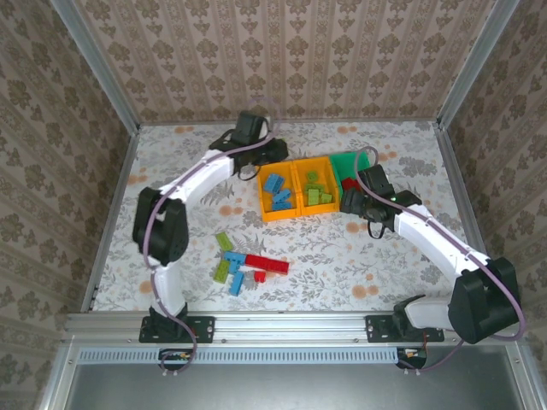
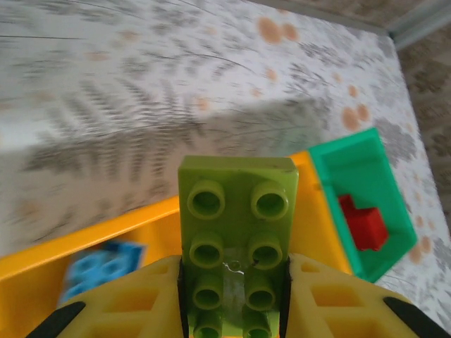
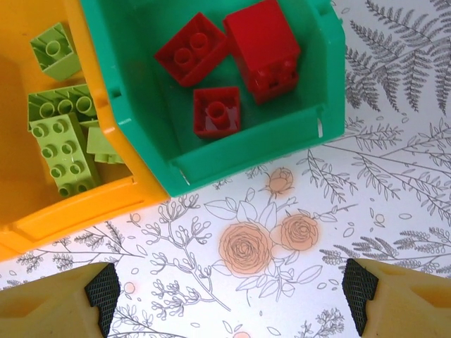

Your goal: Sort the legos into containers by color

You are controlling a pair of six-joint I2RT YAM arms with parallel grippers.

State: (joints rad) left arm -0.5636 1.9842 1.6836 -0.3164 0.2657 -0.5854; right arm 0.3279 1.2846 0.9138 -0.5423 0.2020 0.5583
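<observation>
Two fingers of the left end effector (image 2: 236, 299) pinch a lime brick (image 2: 237, 204) over the rim of an orange-yellow bin (image 2: 84, 243). The right end effector (image 3: 229, 299) is spread wide above the counter (image 3: 394, 176), just beside the green bin (image 3: 239, 158) holding three red bricks (image 3: 262, 49). More loose legos (image 1: 244, 266) lie near the arm bases.
</observation>
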